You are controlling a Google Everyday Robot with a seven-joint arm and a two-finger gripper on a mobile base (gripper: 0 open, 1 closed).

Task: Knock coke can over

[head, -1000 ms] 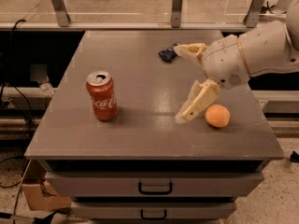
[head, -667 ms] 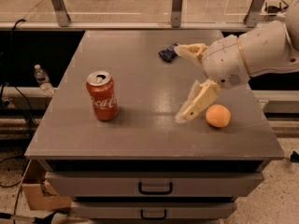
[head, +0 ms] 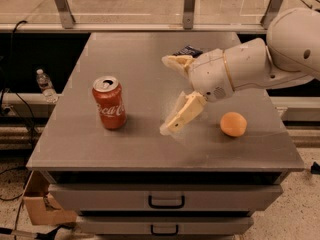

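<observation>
The red coke can (head: 109, 103) stands upright on the left part of the grey table top (head: 145, 149), silver top with pull tab showing. My gripper (head: 170, 94) is open, its two cream fingers spread wide, one (head: 177, 62) toward the table's back, one (head: 181, 115) reaching down toward the surface. It hovers over the middle of the table, to the right of the can and apart from it. The white arm comes in from the right.
A round orange fruit (head: 233, 124) lies on the table right of the gripper. A small dark blue packet (head: 188, 50) lies at the back, partly behind the gripper. Drawers (head: 165, 199) sit below the front edge. A water bottle (head: 45, 85) stands beyond the left edge.
The gripper has moved left across the table toward the can. The can, the orange and the packet have not moved.
</observation>
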